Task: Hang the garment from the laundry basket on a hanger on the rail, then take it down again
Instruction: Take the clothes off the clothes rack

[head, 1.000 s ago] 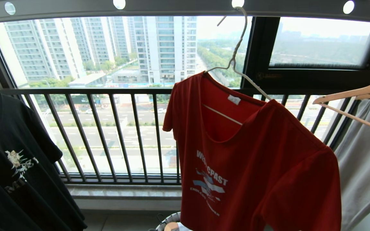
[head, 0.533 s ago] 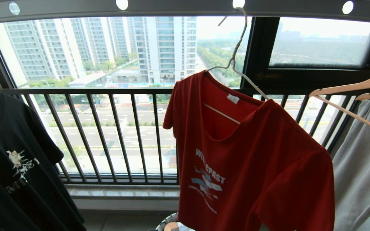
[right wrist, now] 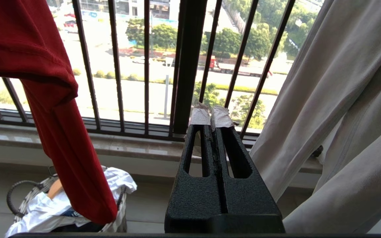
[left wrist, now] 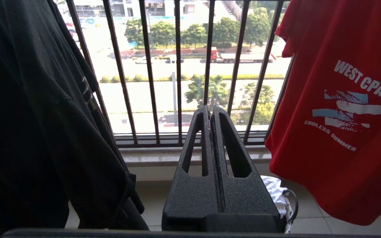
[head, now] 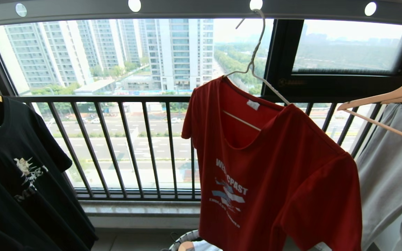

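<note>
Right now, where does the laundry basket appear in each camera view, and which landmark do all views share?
Head view: laundry basket at the bottom edge, under the red T-shirt.
Left wrist view: only its handle and white laundry show behind the left gripper.
Right wrist view: lower left, behind the shirt's sleeve.
Shared landmark: the black window railing.

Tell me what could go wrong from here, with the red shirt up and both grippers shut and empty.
1. The red T-shirt sits lopsided on the white wire hanger; it could slide off.
2. The slim hook hangs from one hole in the rail; a tug may unhook it.
3. The black T-shirt and pale garment hang close; the left gripper or right gripper could snag them.
</note>
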Robot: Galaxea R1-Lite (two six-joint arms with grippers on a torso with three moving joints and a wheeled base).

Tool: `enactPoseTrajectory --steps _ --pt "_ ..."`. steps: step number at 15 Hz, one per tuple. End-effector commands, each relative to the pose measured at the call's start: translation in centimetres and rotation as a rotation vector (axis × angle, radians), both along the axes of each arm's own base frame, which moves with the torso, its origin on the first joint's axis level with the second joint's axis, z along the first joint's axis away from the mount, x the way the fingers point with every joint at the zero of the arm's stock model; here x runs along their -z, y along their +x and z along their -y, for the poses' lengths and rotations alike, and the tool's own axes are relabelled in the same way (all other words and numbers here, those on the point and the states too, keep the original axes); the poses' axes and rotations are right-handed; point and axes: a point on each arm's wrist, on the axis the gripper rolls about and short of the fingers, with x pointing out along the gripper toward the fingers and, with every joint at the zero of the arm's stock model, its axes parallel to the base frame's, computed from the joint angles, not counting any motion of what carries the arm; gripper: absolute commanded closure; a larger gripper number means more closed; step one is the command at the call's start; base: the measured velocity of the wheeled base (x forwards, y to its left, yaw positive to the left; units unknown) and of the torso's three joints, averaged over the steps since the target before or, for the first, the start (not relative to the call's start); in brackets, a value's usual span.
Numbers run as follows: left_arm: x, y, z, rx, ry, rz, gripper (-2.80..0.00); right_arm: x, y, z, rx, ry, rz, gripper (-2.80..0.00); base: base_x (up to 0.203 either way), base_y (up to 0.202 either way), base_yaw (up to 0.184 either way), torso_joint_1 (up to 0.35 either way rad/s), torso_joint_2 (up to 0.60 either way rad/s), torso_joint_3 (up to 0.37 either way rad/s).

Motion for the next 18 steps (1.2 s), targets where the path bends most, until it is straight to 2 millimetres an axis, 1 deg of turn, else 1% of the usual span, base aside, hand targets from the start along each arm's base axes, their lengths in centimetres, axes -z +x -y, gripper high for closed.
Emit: enactPoseTrajectory --steps 1,3,6,7,9,12,14,18 --pt "3.6 0.1 0.1 -0.009 0.032 -0.054 0.00 0.9 0.3 -0.1 -0.027 -0.001 -0.031 0.00 0.000 0.000 0.000 0.000 0.00 0.000" --pt "6.1 0.3 0.2 -0.004 0.069 -0.086 0.00 0.9 0.3 -0.1 -0.032 0.003 -0.029 0.00 0.000 0.000 0.000 0.000 0.00 0.000" --pt "9.6 0.2 0.2 -0.010 0.126 -0.029 0.00 0.9 0.3 -0.1 -0.032 0.004 -0.029 0.00 0.000 0.000 0.000 0.000 0.00 0.000" --pt "10.6 0.5 0.2 -0.015 0.144 -0.026 0.00 0.9 0.3 -0.1 -0.031 0.001 -0.029 0.00 0.000 0.000 0.000 0.000 0.00 0.000" --pt "11.2 0.9 0.1 -0.039 0.150 0.009 0.00 0.9 0.3 -0.1 -0.033 0.001 -0.034 0.00 0.000 0.000 0.000 0.000 0.00 0.000" --pt "11.2 0.9 0.1 -0.051 0.155 0.002 0.00 0.9 0.2 -0.1 -0.035 0.000 -0.034 0.00 0.000 0.000 0.000 0.000 0.00 0.000" --pt "11.6 0.9 0.1 -0.047 0.156 -0.037 0.00 0.9 0.2 -0.1 -0.039 0.001 -0.036 0.00 0.000 0.000 0.000 0.000 0.00 0.000" --pt "11.6 0.9 0.1 -0.047 0.144 -0.036 0.00 0.9 0.3 -0.1 -0.039 0.003 -0.046 0.00 0.000 0.000 0.000 0.000 0.00 0.000"
